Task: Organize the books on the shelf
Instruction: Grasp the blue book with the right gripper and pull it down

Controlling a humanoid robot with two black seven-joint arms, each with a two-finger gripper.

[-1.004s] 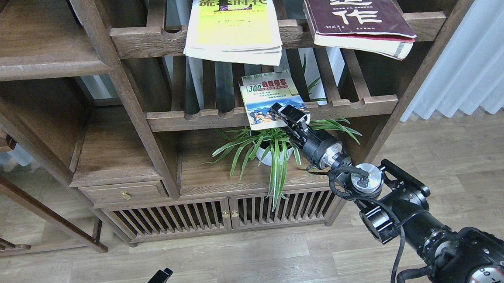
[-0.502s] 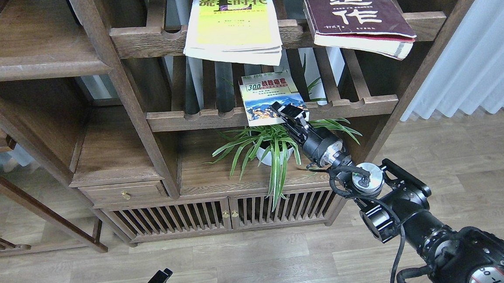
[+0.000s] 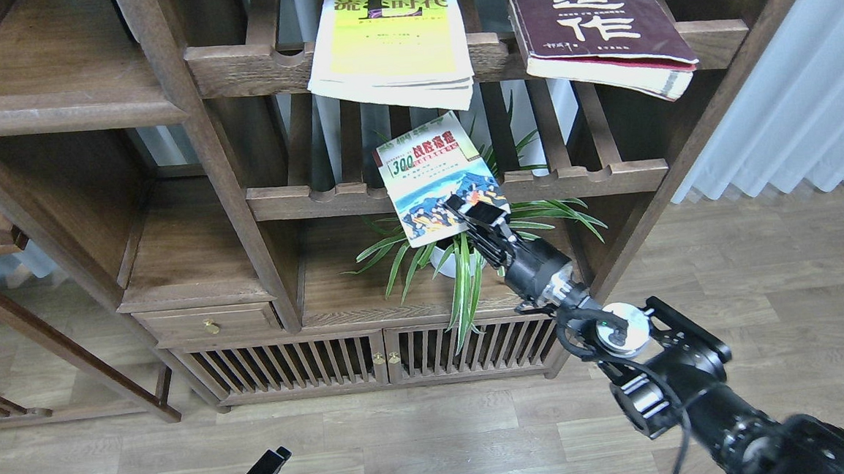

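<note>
The right hand (image 3: 473,214) pinches the lower right corner of the "300" paperback (image 3: 438,184), its fingers pressed onto the mountain-crowd picture. The book is tilted, its top leaning left, and lies over the scalloped front rail of the lower slatted rack (image 3: 587,178), its lower edge hanging past that rail. Just below the hand is a potted spider plant (image 3: 460,260), whose leaves spread to both sides of the wrist. Above the hand, on the upper slatted rack (image 3: 250,66), lie the yellow-green paperback (image 3: 389,37) almost straight up and the maroon paperback (image 3: 592,25) up and to the right, both overhanging the front rail. Far to the left and above the hand is the solid plank shelf (image 3: 55,111) with its scuffed rounded edge. The left hand (image 3: 264,470) shows at the bottom edge, well below and left; whether its fingers are spread or together cannot be told.
</note>
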